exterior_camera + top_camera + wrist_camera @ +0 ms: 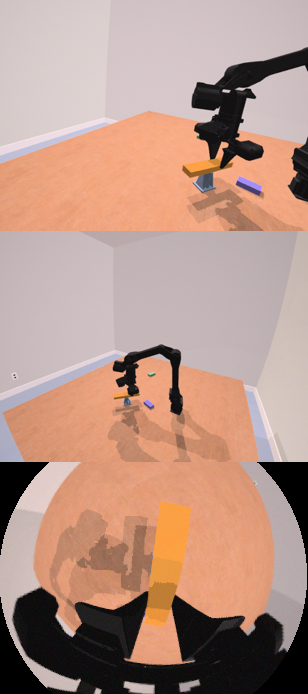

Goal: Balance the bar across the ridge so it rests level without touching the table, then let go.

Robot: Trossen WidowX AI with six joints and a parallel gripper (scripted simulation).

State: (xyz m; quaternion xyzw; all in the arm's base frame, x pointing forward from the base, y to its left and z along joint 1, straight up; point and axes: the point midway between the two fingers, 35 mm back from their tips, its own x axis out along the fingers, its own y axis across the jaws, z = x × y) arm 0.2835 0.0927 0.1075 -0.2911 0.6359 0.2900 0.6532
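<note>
The black gripper [218, 162] is closed partway on the orange bar [202, 167], pinching it near its right end. The bar lies across the top of the blue-grey ridge [205, 182], off the wooden table [99, 173], and looks close to level. A purple block [249, 185] lies just right of the ridge; a green block [151, 374] sits farther back.
</note>
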